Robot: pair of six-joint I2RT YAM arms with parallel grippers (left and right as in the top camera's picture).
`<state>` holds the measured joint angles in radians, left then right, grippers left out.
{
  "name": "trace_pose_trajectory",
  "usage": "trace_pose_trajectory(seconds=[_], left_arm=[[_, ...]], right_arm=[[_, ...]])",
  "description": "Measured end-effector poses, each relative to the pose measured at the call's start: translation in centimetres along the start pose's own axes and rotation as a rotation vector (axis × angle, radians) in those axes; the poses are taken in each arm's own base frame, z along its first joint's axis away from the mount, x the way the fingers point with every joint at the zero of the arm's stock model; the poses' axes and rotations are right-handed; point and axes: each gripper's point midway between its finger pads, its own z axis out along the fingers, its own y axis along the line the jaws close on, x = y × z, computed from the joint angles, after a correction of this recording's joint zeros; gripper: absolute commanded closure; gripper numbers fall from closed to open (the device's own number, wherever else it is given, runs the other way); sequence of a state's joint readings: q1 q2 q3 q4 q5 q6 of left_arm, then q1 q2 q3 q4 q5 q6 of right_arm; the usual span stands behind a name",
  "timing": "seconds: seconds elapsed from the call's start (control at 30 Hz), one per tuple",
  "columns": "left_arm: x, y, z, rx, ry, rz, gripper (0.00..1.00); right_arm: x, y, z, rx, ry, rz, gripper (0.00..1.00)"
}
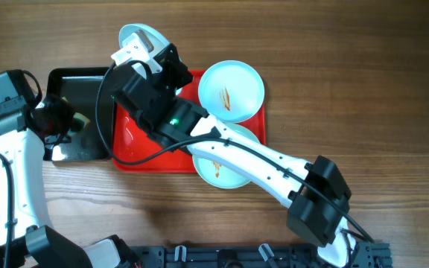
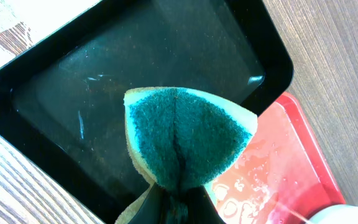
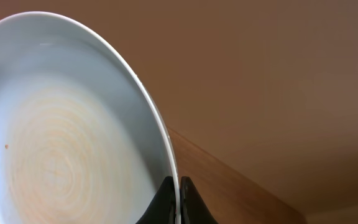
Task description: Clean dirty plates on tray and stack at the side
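The plates are three, and one of them, the held plate (image 3: 61, 124), is in the right gripper (image 3: 177, 194). Its fingers are pressed narrow on the rim, so the plate hangs tilted, nearly on its edge, in the air over the wooden table (image 1: 348, 59), just past the far left corner of the red tray (image 1: 136, 145). The left gripper (image 2: 171, 202) pinches a folded green-and-yellow sponge (image 2: 185, 134), rough green side outward, and hovers over the black tray (image 2: 73, 74). Seen from the sponge, the held plate lies farther from the robot and to the right, clearly apart from it. I judge that any wiping needs these two to meet, and that the left arm is the freer one to travel. The hollow face of the held plate turns toward the right wrist camera and shows a faint tan film in rings and one tiny dark speck. Maybe it is not fully clean, but I cannot tell for sure. The far plate (image 1: 231, 89) lies flat on the far right corner of the red tray and reaches over its edge. The near plate (image 1: 211, 175) lies flat at the near edge, partly under the right arm. Both carry a small brown smear at the centre.
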<state>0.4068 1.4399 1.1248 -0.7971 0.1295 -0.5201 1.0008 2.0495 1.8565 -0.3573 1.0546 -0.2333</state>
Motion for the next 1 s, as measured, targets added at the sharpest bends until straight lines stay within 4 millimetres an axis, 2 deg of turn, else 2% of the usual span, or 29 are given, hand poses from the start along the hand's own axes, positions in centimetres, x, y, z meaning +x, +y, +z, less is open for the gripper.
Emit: trace_pose_trajectory(seconds=[0.33, 0.5, 0.67, 0.73, 0.87, 1.0], left_arm=[[0.0, 0.0, 0.0, 0.000, 0.000, 0.000, 0.96], [0.0, 0.0, 0.0, 0.000, 0.000, 0.000, 0.96], [0.0, 0.0, 0.0, 0.001, 0.000, 0.000, 0.96], [0.0, 0.0, 0.0, 0.000, 0.000, 0.000, 0.96], [0.3, 0.2, 0.0, -0.009, 0.014, -0.002, 0.96], [0.4, 0.3, 0.0, -0.011, 0.016, -0.002, 0.96]], right_arm=[[-0.5, -0.2, 0.0, 0.009, -0.015, 0.035, 0.96], [0.0, 0.0, 0.1, -0.006, -0.001, 0.023, 0.96], [2.5, 0.8, 0.2, -0.041, 0.078, 0.004, 0.96], [3.7, 1.7, 0.1, -0.100, 0.115, 0.017, 0.96], [7.6, 5.0, -0.2, -0.328, 0.278, 0.115, 0.95], [9.9, 5.8, 1.7, -0.537, 0.427, 0.283, 0.96]])
